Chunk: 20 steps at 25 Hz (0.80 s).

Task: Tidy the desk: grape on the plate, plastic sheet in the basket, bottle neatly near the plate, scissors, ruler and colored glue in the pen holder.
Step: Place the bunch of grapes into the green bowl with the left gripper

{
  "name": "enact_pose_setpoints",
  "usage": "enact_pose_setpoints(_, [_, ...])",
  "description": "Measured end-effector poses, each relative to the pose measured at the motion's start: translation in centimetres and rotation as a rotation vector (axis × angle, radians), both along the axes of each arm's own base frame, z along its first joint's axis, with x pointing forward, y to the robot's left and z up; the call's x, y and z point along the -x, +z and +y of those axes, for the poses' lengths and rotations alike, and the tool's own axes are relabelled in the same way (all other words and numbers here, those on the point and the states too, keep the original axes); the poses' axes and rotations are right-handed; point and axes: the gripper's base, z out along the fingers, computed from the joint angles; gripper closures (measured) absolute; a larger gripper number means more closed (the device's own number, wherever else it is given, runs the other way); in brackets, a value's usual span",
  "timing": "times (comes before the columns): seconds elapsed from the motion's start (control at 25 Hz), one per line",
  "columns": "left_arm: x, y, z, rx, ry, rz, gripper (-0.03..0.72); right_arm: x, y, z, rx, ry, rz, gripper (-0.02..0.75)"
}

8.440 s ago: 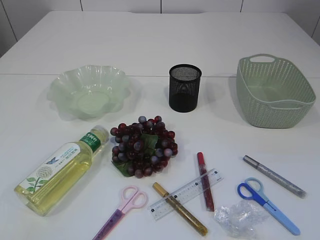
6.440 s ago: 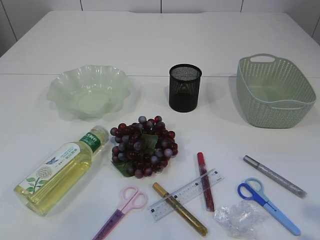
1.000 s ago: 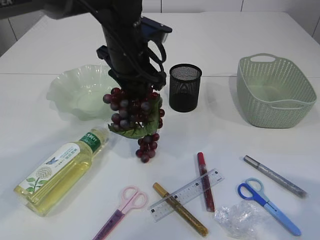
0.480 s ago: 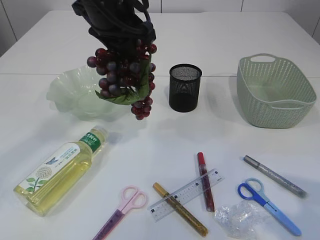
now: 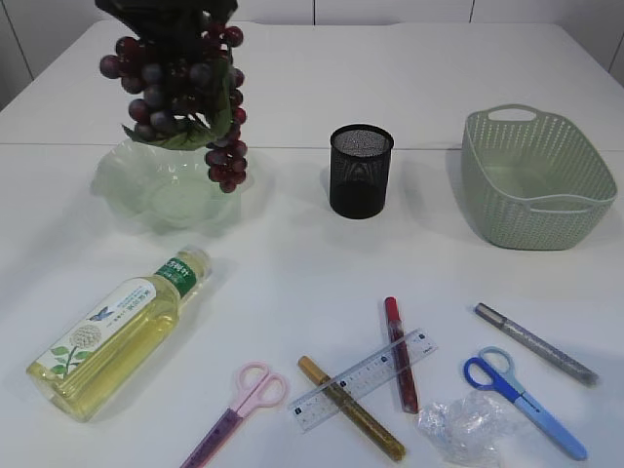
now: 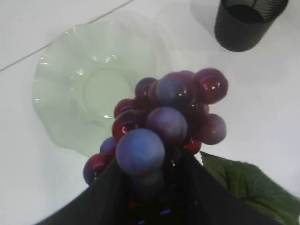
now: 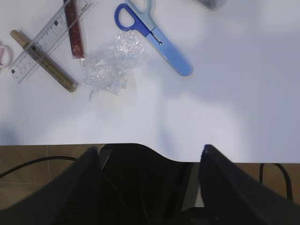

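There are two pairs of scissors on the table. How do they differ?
The pink scissors lie at the front left, near the bottle; the blue scissors lie at the front right, beside the crumpled plastic sheet. The pink scissors have pink loops and a purple lower part; the blue scissors are blue all over. Their tips point toward opposite front corners. Both lie flat, closed and untouched.

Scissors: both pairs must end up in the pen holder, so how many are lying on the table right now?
2. The pink scissors lie at the front edge, right of the bottle; the blue scissors lie front right, beside the crumpled plastic sheet. None seems hidden.
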Motion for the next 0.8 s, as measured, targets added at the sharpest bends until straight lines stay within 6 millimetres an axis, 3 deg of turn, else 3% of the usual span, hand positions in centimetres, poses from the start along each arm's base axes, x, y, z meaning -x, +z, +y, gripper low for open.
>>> enact_pose_setpoints(0.56, [-3.1,1.2,8.4,0.040,0.207,-0.063,0.453,0.4,-0.1,0.0,-0.001,0.013,0.043,0.226])
enact_pose_setpoints(0.8, [-4.5,1.1,9.9,0.098,0.236,-0.121,0.452,0.4,-0.1,0.0,-0.001,0.014,0.047,0.226])
